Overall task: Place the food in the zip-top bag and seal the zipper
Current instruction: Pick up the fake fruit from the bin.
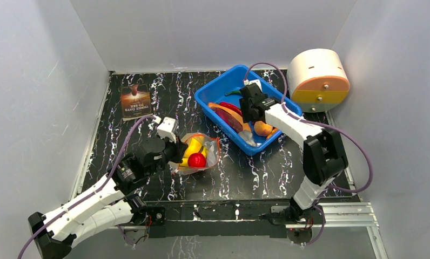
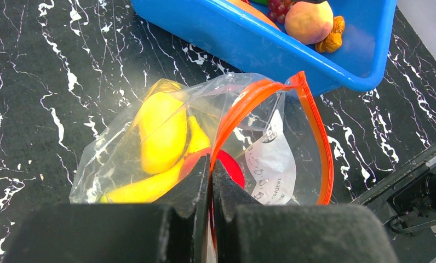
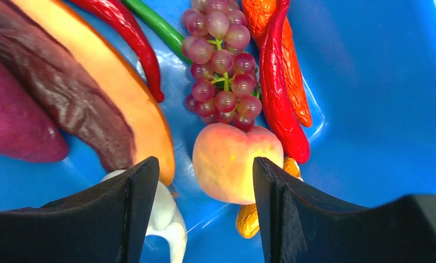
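Note:
The clear zip-top bag point(image 1: 199, 154) lies mid-table with its mouth open; it also shows in the left wrist view point(image 2: 205, 137). A yellow banana point(image 2: 158, 137) and a red apple point(image 2: 227, 167) are inside it. My left gripper point(image 2: 211, 164) is shut on the reddish-orange zipper point(image 2: 259, 96) at the bag's mouth edge. My right gripper point(image 3: 202, 170) is open inside the blue tub point(image 1: 223, 89), just above an orange peach point(image 3: 235, 159). Purple grapes point(image 3: 221, 60), red chilies point(image 3: 279, 93) and a green chili point(image 3: 158, 24) lie in the tub.
A brown printed card point(image 1: 135, 101) lies at the back left. A white and orange cylinder point(image 1: 318, 78) stands at the back right. In the tub are also a large purple-and-orange vegetable point(image 3: 68, 98), a white piece point(image 3: 164, 211) and a brown nut-like piece point(image 3: 248, 219).

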Controlling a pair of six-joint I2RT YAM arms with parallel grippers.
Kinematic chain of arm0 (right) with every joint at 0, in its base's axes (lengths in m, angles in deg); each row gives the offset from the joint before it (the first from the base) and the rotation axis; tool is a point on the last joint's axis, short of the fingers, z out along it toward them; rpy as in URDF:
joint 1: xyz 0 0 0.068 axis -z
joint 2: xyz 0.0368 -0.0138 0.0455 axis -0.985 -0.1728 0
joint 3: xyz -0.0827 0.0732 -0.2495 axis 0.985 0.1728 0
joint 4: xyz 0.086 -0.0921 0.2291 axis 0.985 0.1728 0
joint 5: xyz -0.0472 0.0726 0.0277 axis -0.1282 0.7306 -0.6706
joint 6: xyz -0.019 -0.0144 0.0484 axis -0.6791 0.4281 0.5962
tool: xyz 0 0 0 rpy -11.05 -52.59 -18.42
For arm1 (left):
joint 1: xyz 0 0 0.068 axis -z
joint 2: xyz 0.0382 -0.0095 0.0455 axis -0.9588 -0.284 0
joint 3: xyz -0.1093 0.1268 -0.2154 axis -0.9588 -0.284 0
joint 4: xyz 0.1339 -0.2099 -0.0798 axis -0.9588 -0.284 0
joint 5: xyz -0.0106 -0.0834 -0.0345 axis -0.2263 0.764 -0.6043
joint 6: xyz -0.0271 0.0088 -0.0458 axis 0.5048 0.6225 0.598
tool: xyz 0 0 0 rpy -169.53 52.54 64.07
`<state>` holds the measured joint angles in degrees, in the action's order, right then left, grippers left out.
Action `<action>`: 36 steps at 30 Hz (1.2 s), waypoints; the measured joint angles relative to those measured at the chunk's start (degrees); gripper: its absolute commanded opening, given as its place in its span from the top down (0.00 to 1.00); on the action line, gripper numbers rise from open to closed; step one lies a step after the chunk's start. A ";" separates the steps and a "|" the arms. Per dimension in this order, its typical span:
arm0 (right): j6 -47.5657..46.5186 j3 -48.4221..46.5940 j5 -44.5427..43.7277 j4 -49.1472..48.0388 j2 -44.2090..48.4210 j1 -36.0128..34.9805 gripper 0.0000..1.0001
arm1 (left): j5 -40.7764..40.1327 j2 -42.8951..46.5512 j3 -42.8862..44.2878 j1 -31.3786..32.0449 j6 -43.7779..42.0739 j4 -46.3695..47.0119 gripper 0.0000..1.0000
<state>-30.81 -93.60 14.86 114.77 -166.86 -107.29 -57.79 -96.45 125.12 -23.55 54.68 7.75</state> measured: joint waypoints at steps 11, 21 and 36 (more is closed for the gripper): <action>1.14 -1.14 -6.05 3.82 -6.64 0.79 0.20 | 0.00 1.25 0.00 0.00 0.13 -1.03 1.00; 1.11 -1.09 -7.06 4.81 -9.31 1.88 0.20 | 0.00 1.09 0.00 0.00 0.17 -0.98 1.00; 0.76 -0.94 -6.67 4.39 -9.35 2.19 0.42 | 0.04 1.09 0.00 0.00 0.66 -1.03 1.00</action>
<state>-30.05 -94.54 8.19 119.17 -176.22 -105.11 -57.74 -95.36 125.12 -23.55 55.34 6.72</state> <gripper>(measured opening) 0.730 0.009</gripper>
